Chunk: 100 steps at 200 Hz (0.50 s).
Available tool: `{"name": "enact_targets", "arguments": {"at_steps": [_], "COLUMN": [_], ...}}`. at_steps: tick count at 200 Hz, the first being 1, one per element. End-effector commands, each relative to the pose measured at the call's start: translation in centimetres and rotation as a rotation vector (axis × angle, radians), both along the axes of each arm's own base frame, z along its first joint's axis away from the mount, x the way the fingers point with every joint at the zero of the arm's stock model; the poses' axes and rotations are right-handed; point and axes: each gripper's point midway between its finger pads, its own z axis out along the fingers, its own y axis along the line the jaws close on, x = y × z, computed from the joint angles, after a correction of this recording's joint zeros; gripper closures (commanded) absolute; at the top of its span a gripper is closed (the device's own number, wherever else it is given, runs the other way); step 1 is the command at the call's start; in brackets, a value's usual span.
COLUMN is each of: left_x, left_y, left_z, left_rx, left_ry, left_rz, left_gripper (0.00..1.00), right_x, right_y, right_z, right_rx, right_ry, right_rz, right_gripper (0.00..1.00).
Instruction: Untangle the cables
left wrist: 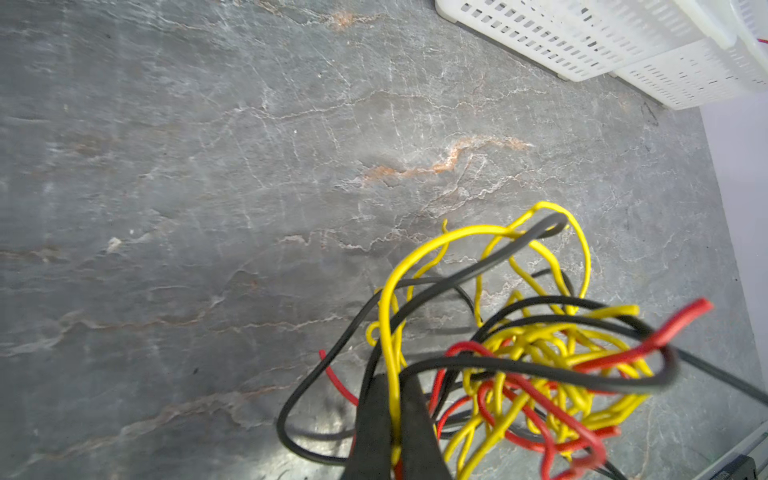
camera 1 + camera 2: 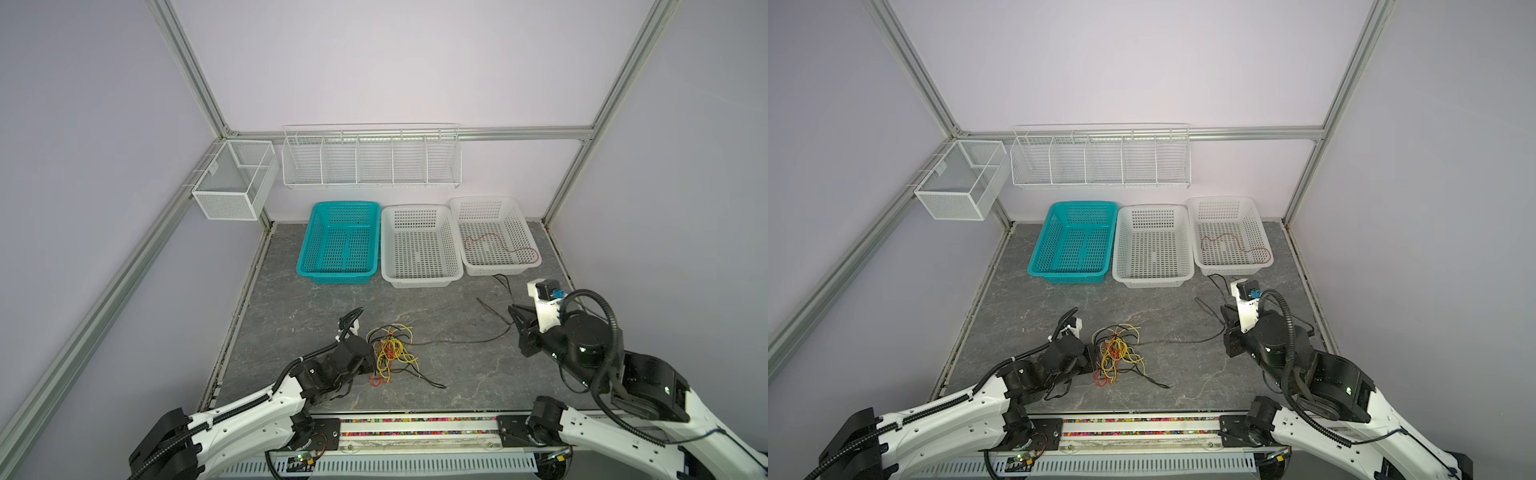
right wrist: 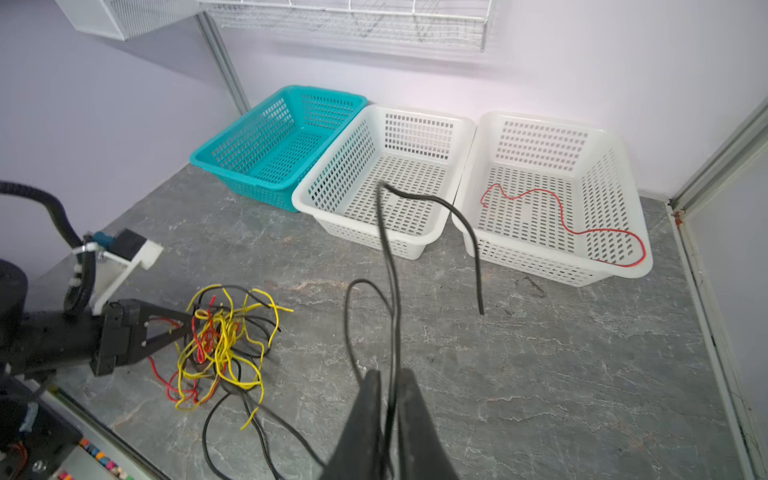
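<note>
The cables (image 2: pixel 390 351) lie as a knot of yellow, red and black wires on the grey table, near the front, also in the other top view (image 2: pixel 1115 353). My left gripper (image 1: pixel 395 380) is shut on a yellow cable (image 1: pixel 390 324) at the knot's left edge. A long black cable (image 2: pixel 457 341) trails right from the knot. It runs up between the nearly closed fingers of my right gripper (image 3: pixel 390 374) and arches above them. One red cable (image 3: pixel 561 216) lies alone in the right white basket (image 2: pixel 498 270).
A teal basket (image 2: pixel 305 266) and a middle white basket (image 2: pixel 422 279) stand at the back beside the right one. White wire racks (image 2: pixel 370 183) hang on the back wall. Both arms reach in from the front rail (image 2: pixel 415 428).
</note>
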Motion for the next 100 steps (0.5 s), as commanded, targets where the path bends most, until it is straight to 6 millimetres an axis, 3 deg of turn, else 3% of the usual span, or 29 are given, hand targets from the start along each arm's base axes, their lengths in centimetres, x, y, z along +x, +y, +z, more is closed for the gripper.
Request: {"name": "enact_targets", "arguments": {"at_steps": [1,47,58,62,75,100], "left_x": [0.5,0.9,1.0,1.0,1.2,1.3], "left_y": [0.6,-0.1,-0.3,-0.3,-0.5,-0.9], "left_z": [0.2,1.6,2.1,2.3,2.9,3.9], "left_rx": [0.016,-0.034,-0.043,-0.048,-0.064,-0.094], "left_ry": [-0.008,-0.032,-0.040,-0.043,-0.056,-0.072], "left_rz": [0.042,0.040,0.039,0.037,0.035,0.031], "left_gripper": [1.00,1.00,1.00,1.00,1.00,1.00], "right_x": [-0.2,-0.5,-1.0,-1.3,-2.1,-3.7], "right_y": [2.1,5.0,6.3,6.8,8.6,12.0], "right_z": [-3.0,-6.5,-6.6,-7.8,-8.8,-10.3], "right_rx": [-0.010,-0.007,0.007,-0.009,-0.012,0.011], "right_ry": [0.099,0.205,0.225,0.252,0.300,0.378], "right_rz": [0.055,0.136,0.203,0.229,0.317,0.478], "right_gripper": [0.81,0.55,0.48,0.46,0.40,0.33]}}
